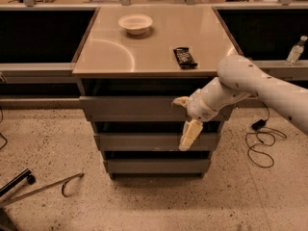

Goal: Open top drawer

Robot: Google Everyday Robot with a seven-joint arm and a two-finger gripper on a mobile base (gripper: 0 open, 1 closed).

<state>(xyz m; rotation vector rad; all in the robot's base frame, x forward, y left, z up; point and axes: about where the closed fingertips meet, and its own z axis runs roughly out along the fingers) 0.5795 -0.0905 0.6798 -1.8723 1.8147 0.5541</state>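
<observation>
The top drawer (125,109) is the widest grey front panel, just under the tabletop of the cabinet (144,57); a dark gap shows above it. Two narrower drawer fronts (139,141) sit below it. My gripper (185,118), on a white arm coming from the right, is in front of the right part of the top drawer's front. Its two cream fingers are spread wide: one fingertip (180,101) is at the panel's upper edge, the other finger (190,134) hangs below the panel. It holds nothing. The drawer's inside is hidden.
A white bowl (135,23) and a black flat object (185,57) lie on the tabletop. A water bottle (294,51) stands on a ledge at the right. A black cable (262,146) lies on the floor at the right, and a metal bar (43,186) at the lower left.
</observation>
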